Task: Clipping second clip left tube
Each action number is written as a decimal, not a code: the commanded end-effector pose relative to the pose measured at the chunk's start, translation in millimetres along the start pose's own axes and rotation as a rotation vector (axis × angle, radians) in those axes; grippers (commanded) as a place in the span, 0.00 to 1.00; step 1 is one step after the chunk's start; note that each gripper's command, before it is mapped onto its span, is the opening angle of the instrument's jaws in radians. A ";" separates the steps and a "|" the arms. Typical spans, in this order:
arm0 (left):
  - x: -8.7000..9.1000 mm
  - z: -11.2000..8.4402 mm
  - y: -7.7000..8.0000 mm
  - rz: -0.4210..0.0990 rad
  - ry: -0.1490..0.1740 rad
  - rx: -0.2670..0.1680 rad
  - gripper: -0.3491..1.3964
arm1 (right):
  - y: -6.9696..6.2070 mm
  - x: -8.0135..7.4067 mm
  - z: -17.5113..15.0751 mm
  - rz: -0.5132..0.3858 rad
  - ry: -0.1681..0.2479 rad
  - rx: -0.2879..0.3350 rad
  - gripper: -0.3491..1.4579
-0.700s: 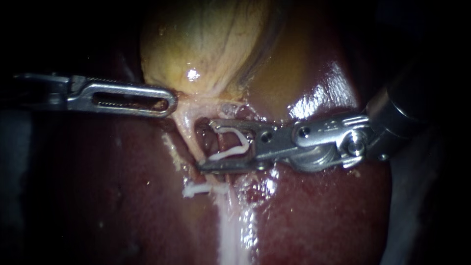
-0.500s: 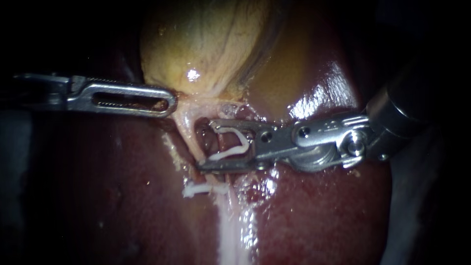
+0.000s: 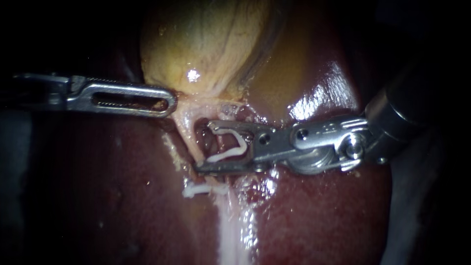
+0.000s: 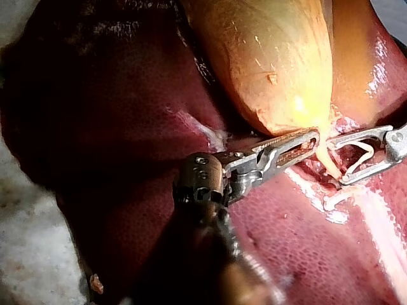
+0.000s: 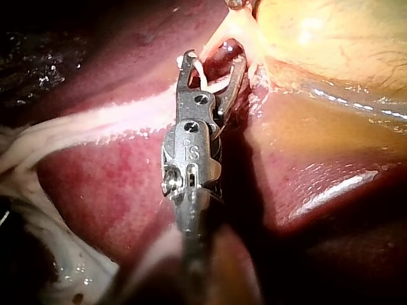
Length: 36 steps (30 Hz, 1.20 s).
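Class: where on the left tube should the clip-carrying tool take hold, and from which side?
Probably on the bare stretch of the left tube, between the gallbladder and the placed clip. Come from the right, crosswise: the tube runs up-down, the left instrument holds the gallbladder, and the right instrument carries its open clip there.

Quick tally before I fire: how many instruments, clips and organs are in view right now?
Slender metal instruments: 2 (left instrument, right instrument)
White clips: 2 (open clip held in the right instrument's jaws, closed clip just below those jaws in the endoscope view)
Organs: 2 (yellow gallbladder, dark red liver)
Total: 6
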 end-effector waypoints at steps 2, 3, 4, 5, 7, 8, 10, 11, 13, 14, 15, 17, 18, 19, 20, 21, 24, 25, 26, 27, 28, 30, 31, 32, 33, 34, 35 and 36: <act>0.0 0.0 0.0 0.000 0.000 0.000 0.00 | -0.2 -0.1 0.1 -0.001 0.001 0.013 0.47; 0.0 0.0 0.0 0.000 0.000 0.000 0.00 | -0.3 -0.1 0.1 0.004 0.002 0.034 0.47; 0.0 0.0 0.0 0.000 0.000 0.000 0.00 | -0.3 0.0 0.1 0.004 0.002 0.038 0.47; 0.0 0.0 0.0 0.000 0.000 0.000 0.00 | -0.4 0.0 0.1 0.004 0.002 0.038 0.47; 0.0 0.0 0.0 0.000 0.000 0.000 0.00 | -0.5 0.1 -0.1 0.004 0.002 0.039 0.47; 0.0 0.0 0.0 0.000 0.000 0.000 0.00 | -0.5 0.2 -0.1 0.005 0.002 0.040 0.47; 0.0 0.0 0.0 0.000 0.000 0.000 0.00 | -0.6 0.5 -0.4 0.007 0.005 0.041 0.47; 0.0 0.0 0.0 0.000 0.000 0.000 0.00 | -0.6 0.6 -0.4 0.007 0.005 0.041 0.47; 0.0 0.0 0.0 0.000 0.000 0.000 0.00 | -0.7 0.6 -0.4 0.007 0.008 0.045 0.47; 0.0 0.0 0.0 0.000 0.000 0.000 0.00 | -0.8 0.6 -0.4 0.007 0.008 0.045 0.47; 0.0 0.0 0.0 0.000 0.000 0.000 0.00 | -0.8 0.6 -0.4 0.006 0.008 0.045 0.47; 0.0 0.0 0.0 0.000 0.000 0.000 0.00 | -0.9 0.6 -0.2 0.006 0.009 0.047 0.47; 0.0 0.0 0.0 0.000 0.000 0.000 0.00 | -0.9 0.5 -0.2 0.011 0.009 0.050 0.47; 0.0 0.0 0.0 0.000 0.000 0.000 0.00 | -1.0 0.5 -0.1 0.011 0.012 0.053 0.47; 0.0 0.0 0.0 0.000 0.000 0.000 0.00 | -1.0 0.4 0.0 0.016 0.012 0.053 0.47; 0.0 0.0 0.0 0.000 0.000 0.000 0.00 | -1.0 0.4 0.1 0.015 0.012 0.053 0.47; 0.0 0.0 0.0 0.000 0.000 0.000 0.00 | -1.2 0.2 0.4 0.019 0.012 0.058 0.47; 0.0 0.0 0.0 0.000 0.000 0.000 0.00 | -1.2 0.2 0.5 0.019 0.012 0.061 0.47; 0.0 0.0 0.0 0.000 0.000 0.000 0.00 | -1.3 0.1 0.6 0.018 0.012 0.061 0.47; 0.0 0.0 0.0 0.000 0.000 0.000 0.00 | -1.3 0.1 0.7 0.018 0.012 0.063 0.47; 0.0 0.0 0.0 0.000 0.000 0.000 0.00 | -1.4 0.0 0.8 0.023 0.012 0.063 0.47; 0.0 0.0 0.0 0.000 0.000 0.000 0.00 | -1.5 -0.1 1.1 0.021 0.012 0.066 0.47; 0.0 0.0 0.0 0.000 0.000 0.000 0.00 | -1.5 -0.2 1.2 0.026 0.012 0.069 0.47; 0.0 0.0 0.0 0.000 0.000 0.000 0.00 | -1.6 -0.2 1.4 0.025 0.012 0.071 0.47; 0.0 0.0 0.1 0.000 0.000 0.000 0.00 | -1.7 -0.3 1.5 0.030 0.012 0.074 0.47; 0.0 0.0 0.1 0.000 0.000 0.000 0.00 | -1.8 -0.3 1.6 0.029 0.012 0.074 0.47; 0.0 0.0 0.1 0.000 0.000 0.000 0.00 | -1.9 -0.4 1.7 0.028 0.012 0.078 0.47; 0.0 0.0 0.1 0.000 0.000 0.000 0.00 | -2.0 -0.4 1.8 0.028 0.012 0.081 0.47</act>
